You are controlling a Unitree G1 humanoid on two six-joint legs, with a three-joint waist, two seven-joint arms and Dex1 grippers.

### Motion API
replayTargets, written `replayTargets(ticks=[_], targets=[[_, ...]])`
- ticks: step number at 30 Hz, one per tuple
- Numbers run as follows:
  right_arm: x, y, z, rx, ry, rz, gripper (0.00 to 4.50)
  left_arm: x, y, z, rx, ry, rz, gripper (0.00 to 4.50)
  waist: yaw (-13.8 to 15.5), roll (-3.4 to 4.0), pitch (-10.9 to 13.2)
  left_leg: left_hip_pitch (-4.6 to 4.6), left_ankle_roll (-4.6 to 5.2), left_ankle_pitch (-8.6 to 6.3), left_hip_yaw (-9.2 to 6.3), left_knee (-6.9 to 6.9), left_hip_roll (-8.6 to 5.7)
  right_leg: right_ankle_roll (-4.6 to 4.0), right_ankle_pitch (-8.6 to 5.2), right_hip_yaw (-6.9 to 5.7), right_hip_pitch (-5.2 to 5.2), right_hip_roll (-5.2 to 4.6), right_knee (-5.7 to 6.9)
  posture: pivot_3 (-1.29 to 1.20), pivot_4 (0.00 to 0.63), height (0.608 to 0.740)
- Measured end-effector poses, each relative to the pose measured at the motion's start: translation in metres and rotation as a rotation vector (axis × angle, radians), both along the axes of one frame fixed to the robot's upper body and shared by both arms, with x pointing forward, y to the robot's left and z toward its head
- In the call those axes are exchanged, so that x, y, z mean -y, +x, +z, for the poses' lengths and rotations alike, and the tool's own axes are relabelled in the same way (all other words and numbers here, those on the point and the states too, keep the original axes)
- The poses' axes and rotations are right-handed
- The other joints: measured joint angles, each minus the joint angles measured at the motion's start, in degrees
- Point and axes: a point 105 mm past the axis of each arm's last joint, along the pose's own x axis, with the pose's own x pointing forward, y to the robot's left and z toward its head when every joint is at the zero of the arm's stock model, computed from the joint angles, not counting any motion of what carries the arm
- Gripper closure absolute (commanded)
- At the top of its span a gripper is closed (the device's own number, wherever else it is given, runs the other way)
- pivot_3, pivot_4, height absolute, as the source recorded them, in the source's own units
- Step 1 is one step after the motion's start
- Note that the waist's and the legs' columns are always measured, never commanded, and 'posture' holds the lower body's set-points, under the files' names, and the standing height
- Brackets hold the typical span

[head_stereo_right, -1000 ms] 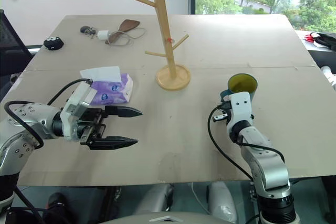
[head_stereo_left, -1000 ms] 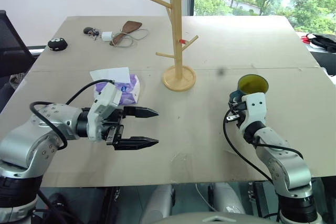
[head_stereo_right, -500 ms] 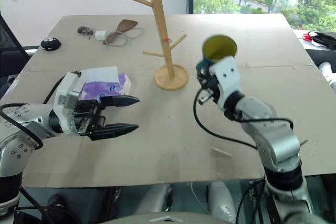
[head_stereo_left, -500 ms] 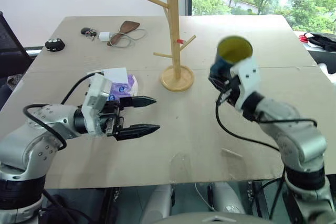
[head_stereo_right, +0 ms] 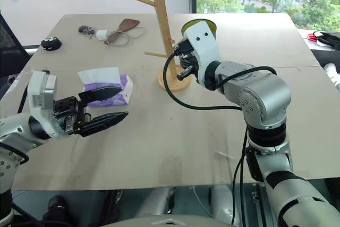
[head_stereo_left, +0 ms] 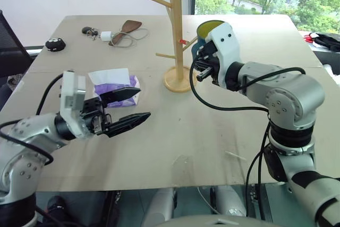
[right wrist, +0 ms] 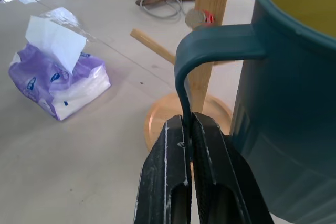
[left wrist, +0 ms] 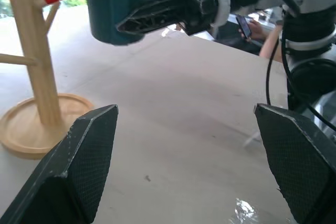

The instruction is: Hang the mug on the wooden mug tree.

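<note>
The mug (right wrist: 294,77) is pinched by its handle in the right gripper (right wrist: 190,145) beside the tree (head_stereo_left: 177,30), the left gripper (head_stereo_left: 127,107) gaping empty; the loop should be eased over the red-tipped peg (right wrist: 199,18).

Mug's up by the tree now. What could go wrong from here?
The right end effector pinches only the thin handle of the mug, so the mug could swivel or slip. The handle loop sits just short of the red-marked peg; a misaligned push may tip the wooden mug tree.
</note>
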Motion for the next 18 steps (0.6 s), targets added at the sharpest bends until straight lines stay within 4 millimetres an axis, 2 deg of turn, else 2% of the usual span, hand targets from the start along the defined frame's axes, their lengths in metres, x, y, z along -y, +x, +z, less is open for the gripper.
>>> replayTargets(ticks=[4, 11, 18], targets=[[-0.009, 0.000, 0.003, -0.015, 0.004, 0.011, 4.48, -0.007, -0.006, 0.002, 0.029, -0.067, 0.027, 0.22, -0.13, 0.05, 0.03, 0.04, 0.04, -0.02, 0.01, -0.03, 0.12, -0.06, 0.04, -0.03, -0.02, 0.12, 0.04, 0.00, 0.150, 0.740], [-0.028, -0.001, 0.019, 0.005, 0.035, 0.052, 4.48, -0.009, -0.010, -0.001, 0.054, -0.085, 0.024, 0.22, -0.04, 0.15, 0.09, 0.04, 0.02, -0.01, -0.01, -0.03, 0.16, -0.17, 0.11, -0.06, -0.02, 0.18, 0.06, 0.00, 0.150, 0.740], [-0.031, 0.010, 0.011, -0.028, 0.031, 0.035, 4.48, -0.010, -0.008, -0.003, 0.063, -0.080, 0.028, 0.22, -0.12, 0.19, 0.12, 0.04, 0.01, -0.01, -0.02, -0.04, 0.26, -0.20, 0.12, -0.06, -0.03, 0.29, 0.05, 0.00, 0.150, 0.740]])
